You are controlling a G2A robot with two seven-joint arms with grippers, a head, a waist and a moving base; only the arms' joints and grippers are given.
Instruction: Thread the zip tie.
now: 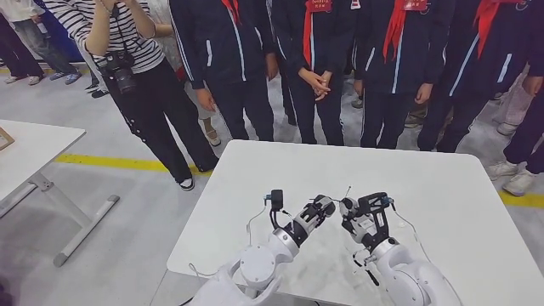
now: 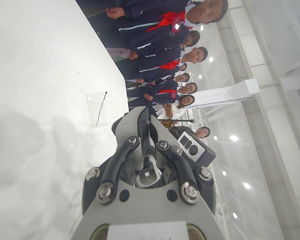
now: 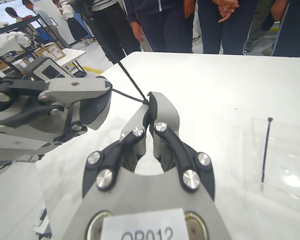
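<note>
Above the middle of the tabletop (image 3: 202, 81), the left gripper (image 3: 108, 88) has its jaws pinched shut on the strap of the zip tie (image 3: 132, 82). The right gripper (image 3: 150, 101), just beside it, clamps the tie's head in closed jaws. Farther right on the tabletop, a spare tie (image 3: 265, 151) lies on a clear sheet (image 3: 285, 131).

Zip tie (image 3: 132, 81) btwn both jaws, spare tie (image 3: 266, 148) in tray (image 3: 290, 156) on table (image 3: 215, 81)

Top camera's mounted high on the robot, looking down on the white bench (image 1: 442, 195). Wrist cameras ride tight behind the left end effector (image 2: 147, 118) and right end effector (image 3: 150, 101); all share that bench.
</note>
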